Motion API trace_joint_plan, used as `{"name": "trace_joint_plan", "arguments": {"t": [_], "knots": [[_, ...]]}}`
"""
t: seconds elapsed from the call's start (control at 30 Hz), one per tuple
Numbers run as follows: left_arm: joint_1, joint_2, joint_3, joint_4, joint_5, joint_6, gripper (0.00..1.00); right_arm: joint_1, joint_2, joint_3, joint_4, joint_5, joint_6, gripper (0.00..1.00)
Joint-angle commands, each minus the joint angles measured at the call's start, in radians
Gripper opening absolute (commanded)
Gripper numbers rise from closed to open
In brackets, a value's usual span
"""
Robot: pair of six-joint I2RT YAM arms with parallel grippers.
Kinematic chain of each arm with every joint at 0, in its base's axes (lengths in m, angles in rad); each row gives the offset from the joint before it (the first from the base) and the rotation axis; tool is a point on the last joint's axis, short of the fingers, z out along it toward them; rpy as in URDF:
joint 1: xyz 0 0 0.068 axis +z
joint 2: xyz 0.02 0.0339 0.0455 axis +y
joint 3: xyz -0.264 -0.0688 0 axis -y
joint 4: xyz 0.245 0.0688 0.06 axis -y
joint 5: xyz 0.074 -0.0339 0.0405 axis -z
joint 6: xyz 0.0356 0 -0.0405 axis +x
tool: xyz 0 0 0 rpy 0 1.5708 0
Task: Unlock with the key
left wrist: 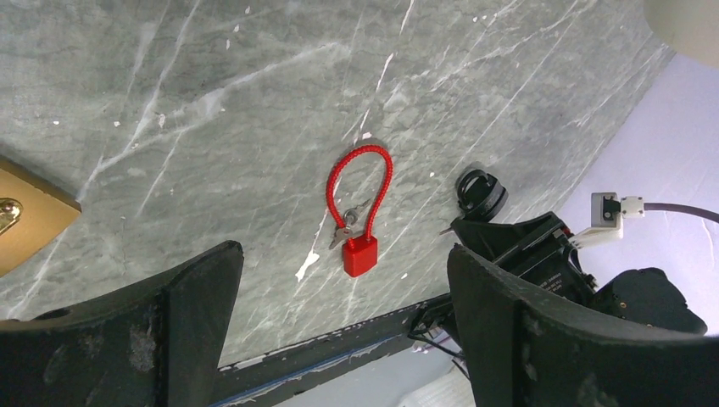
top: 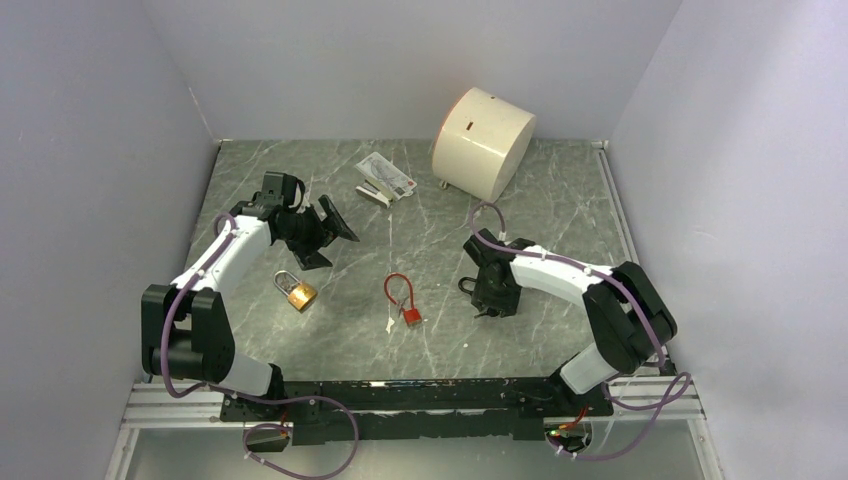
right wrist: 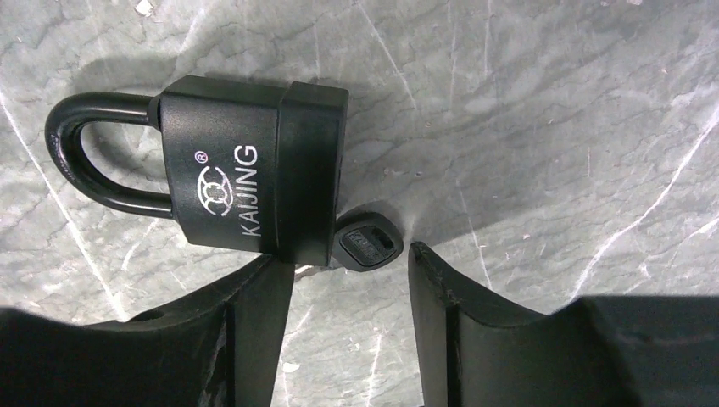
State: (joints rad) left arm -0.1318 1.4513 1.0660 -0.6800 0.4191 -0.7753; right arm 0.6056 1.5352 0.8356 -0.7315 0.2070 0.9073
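A black KAIJING padlock (right wrist: 246,170) lies flat on the marble table, shackle closed, with a black-headed key (right wrist: 366,246) beside its base. My right gripper (right wrist: 346,259) is open and hovers low over it, with the key head between the fingertips and not pinched. In the top view this gripper (top: 495,295) covers most of the padlock (top: 466,284). My left gripper (top: 325,235) is open and empty, raised at the left. Its wrist view looks down on a red cable lock (left wrist: 360,254) with a small silver key (left wrist: 343,229).
A brass padlock (top: 297,292) lies near the left arm. The red cable lock (top: 405,300) is at table centre. A cream cylinder (top: 483,143) and a stapler on a packet (top: 385,182) sit at the back. Grey walls enclose the table.
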Motion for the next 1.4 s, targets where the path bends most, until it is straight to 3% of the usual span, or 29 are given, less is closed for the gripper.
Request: {"name": "trace_joint_plan", "arguments": {"t": [0.0, 0.37, 0.63, 1.07, 1.23, 1.37], "knots": [[-0.003, 0.005, 0.003, -0.012, -0.005, 0.025, 0.94, 0.004, 0.027, -0.02, 0.023, 0.063, 0.029, 0.52], [-0.003, 0.003, 0.001, -0.008, 0.011, 0.041, 0.94, 0.0, -0.002, -0.081, 0.133, 0.02, 0.03, 0.42], [-0.025, -0.009, -0.086, 0.158, 0.175, 0.025, 0.94, 0.001, -0.031, -0.06, 0.114, -0.079, -0.005, 0.35], [-0.266, 0.018, -0.228, 0.534, 0.26, -0.029, 0.94, 0.001, -0.11, -0.024, 0.217, -0.306, -0.011, 0.35], [-0.375, 0.097, -0.26, 0.732, 0.281, -0.063, 0.87, 0.001, -0.078, 0.027, 0.328, -0.429, 0.03, 0.35], [-0.434, 0.165, -0.239, 0.815, 0.303, -0.08, 0.76, 0.001, -0.046, 0.039, 0.395, -0.466, 0.082, 0.35]]}}
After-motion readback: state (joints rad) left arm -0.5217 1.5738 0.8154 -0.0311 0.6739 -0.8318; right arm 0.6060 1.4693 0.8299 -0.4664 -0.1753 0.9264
